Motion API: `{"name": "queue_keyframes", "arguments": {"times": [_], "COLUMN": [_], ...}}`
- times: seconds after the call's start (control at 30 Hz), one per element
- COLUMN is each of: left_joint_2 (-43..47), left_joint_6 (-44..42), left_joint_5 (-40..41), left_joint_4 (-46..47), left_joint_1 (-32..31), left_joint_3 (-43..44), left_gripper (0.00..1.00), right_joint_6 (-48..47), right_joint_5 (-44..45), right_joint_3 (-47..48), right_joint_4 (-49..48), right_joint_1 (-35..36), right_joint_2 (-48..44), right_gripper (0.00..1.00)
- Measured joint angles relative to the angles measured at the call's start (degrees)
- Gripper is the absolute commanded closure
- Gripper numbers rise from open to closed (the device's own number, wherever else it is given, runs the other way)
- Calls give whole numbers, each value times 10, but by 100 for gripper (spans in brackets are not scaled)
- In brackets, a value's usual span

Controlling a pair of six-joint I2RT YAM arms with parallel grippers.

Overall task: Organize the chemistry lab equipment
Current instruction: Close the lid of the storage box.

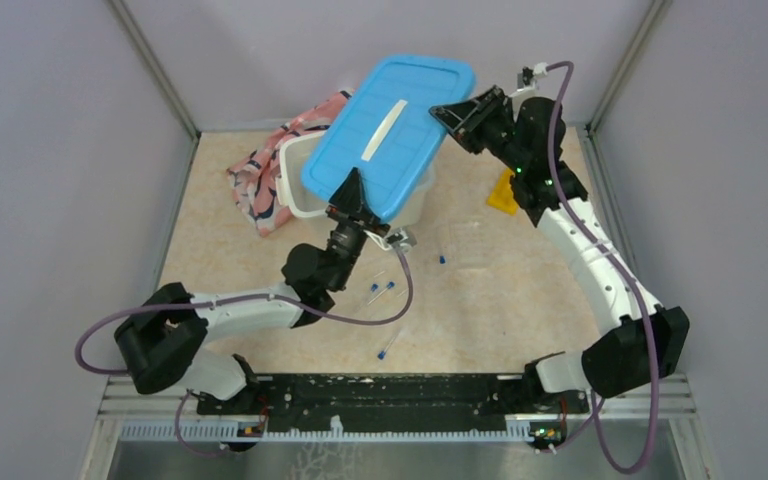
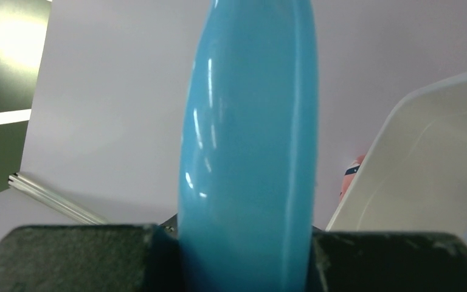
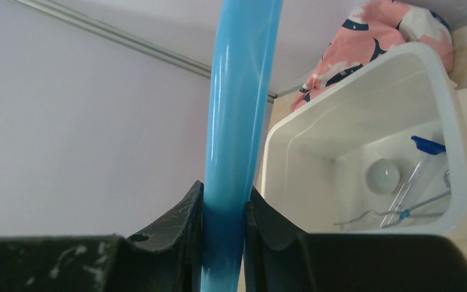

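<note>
Top: the lid (image 1: 390,130) hangs tilted above the bin (image 1: 287,175), off to its right, with both arms on it. Left gripper (image 1: 352,196) has the near end and right gripper (image 1: 457,112) has the far right corner. The lid's long axis runs near-to-far, leaning right, and looks skewed against the bin. Loose tubes (image 1: 381,291) lie on the table between the bin and the bases, just beside the left forearm, so the left arm is nearer. The rack (image 1: 503,192) sits by the right arm, partly hidden behind it. Left arm reaches forward with its wrist pitched up. Right arm is stretched far, its wrist turned back toward the lid.

Left wrist: the lid edge (image 2: 249,152) stands upright between the fingers (image 2: 85,258), which are closed on it. The bin wall (image 2: 425,164) is to the right.

Right wrist: the fingers (image 3: 176,225) pinch the thin lid edge (image 3: 240,91), a tight clamp. The bin (image 3: 298,158) lies open below and to the right. Inside it are the ball (image 3: 383,175), the tongs (image 3: 395,210) and at least one of the tubes (image 3: 419,167).

My read: tubes and rack are out, so the lid should be parked clear of the opening, not seated.
</note>
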State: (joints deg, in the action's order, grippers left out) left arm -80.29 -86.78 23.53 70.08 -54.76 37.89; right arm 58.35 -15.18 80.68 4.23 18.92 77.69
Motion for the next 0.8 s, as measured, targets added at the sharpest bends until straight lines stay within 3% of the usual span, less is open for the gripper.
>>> {"name": "queue_keyframes", "arguments": {"times": [0.3,0.47,0.6,0.8], "left_joint_2": [-74,-77,-40,22], "left_joint_6": [11,64,180,360], "left_joint_5": [114,216,270,297], "left_joint_4": [135,154,50,-181], "left_joint_1": [-8,-7,-7,0], "left_joint_3": [50,105,129,178], "left_gripper": [40,35,30,22], "right_joint_6": [123,200,232,276], "right_joint_5": [-12,-2,10,20], "right_joint_3": [-110,-156,-173,-180], "right_joint_4": [-162,-263,-325,-425], "right_joint_1": [-24,-26,-26,-27], "right_joint_2": [-5,-7,-5,18], "right_gripper": [93,95,96,97]}}
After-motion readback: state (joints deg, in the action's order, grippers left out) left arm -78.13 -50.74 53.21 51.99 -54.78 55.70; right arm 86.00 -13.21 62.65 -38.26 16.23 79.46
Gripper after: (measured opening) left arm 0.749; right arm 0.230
